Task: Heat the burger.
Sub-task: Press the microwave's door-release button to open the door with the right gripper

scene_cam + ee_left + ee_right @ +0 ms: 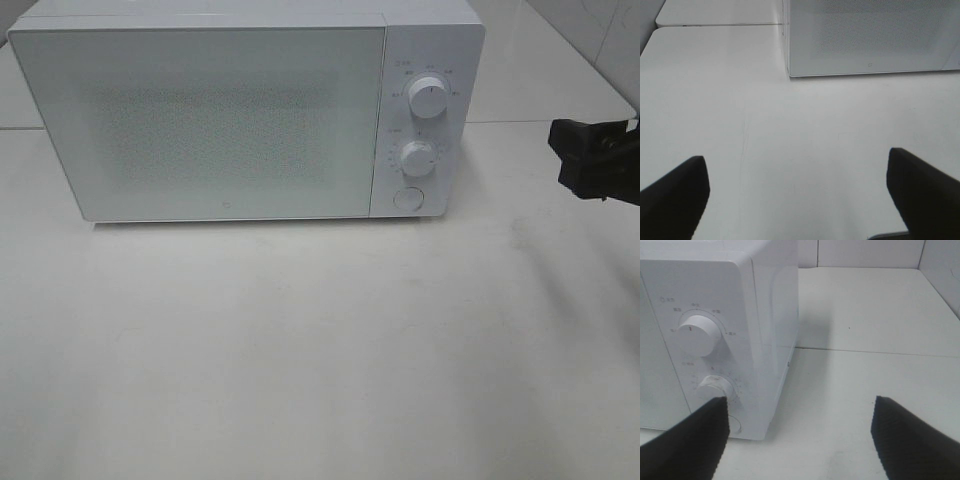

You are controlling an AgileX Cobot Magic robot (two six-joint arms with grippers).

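The burger is out of view in every frame. A white microwave [230, 120] stands at the back of the table with its door [200, 120] closed. To the right of its control panel, my right gripper [565, 160] hovers open and empty. In the right wrist view the right gripper [800, 410] faces the microwave's right corner, with one finger [695, 440] in front of the lower knob [715, 390]. In the left wrist view my left gripper [796, 157] is open over bare table, in front of the microwave's lower left corner [790, 74].
The panel carries an upper knob [430, 95], a lower knob [418, 158] and a round button [407, 198]. A white table [300, 350] spreads out in front of the microwave. A tiled wall [600, 40] rises at the back right.
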